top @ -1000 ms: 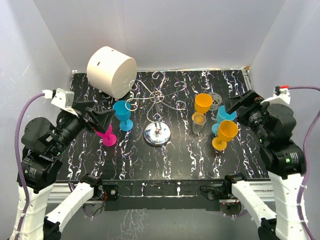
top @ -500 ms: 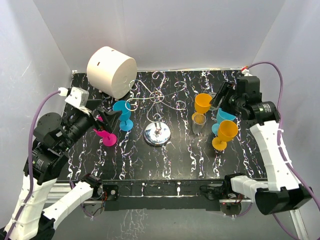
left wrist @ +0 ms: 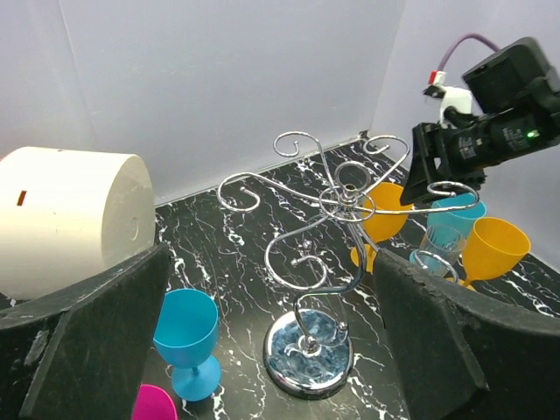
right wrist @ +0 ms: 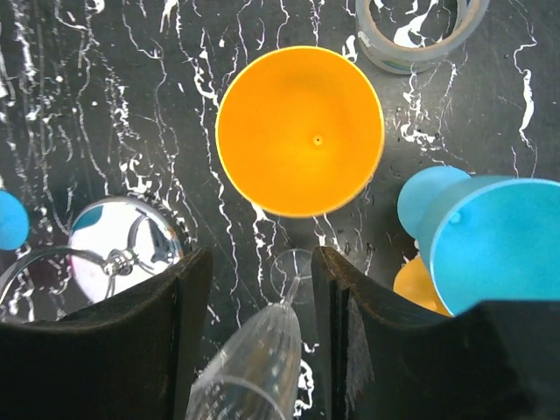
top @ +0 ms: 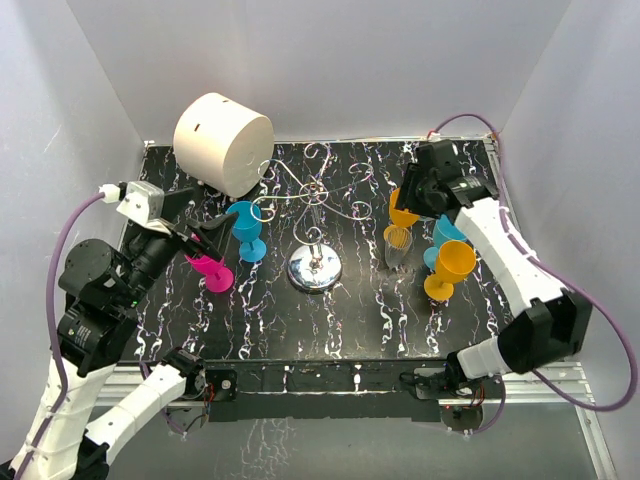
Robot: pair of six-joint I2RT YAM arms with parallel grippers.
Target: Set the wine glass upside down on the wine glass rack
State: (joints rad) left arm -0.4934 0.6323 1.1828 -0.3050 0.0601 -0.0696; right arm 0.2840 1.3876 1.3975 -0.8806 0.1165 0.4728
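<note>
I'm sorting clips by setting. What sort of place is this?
Probably a robotics test cell, not a home: plain white walls box in a black marbled table, the left arm and right arm are mounted at its near edge, and a wire wine glass rack stands mid-table.

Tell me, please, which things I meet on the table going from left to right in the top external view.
pink glass → left blue glass → wine glass rack → clear glass → near orange glass
</note>
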